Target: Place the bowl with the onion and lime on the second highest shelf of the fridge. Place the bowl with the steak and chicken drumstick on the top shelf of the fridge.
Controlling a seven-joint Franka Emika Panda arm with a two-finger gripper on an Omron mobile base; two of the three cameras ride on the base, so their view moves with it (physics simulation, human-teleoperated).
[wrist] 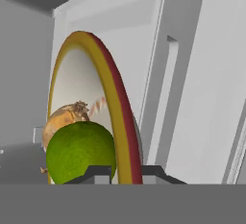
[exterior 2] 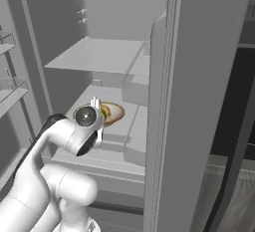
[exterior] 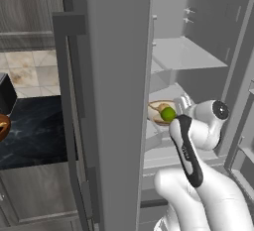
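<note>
Bowl (exterior: 159, 112) with onion (wrist: 65, 118) and lime (exterior: 168, 114), over the fridge's lipped shelf (exterior 2: 112, 129); our pincer (wrist: 126, 172) clamps its rim. We judge it rigid, light, contents free to roll.

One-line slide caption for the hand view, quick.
Fingers clamp the bowl rim inside the fridge, lime in front of the onion.

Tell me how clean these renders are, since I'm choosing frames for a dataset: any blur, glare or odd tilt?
Left base view: flat even light, lime crisp, no glare. Right base view: soft shading under the top shelf, bowl partly hidden by the arm. Hand view: rolled sideways, bowl rim stands on edge, close lime slightly soft.
</note>
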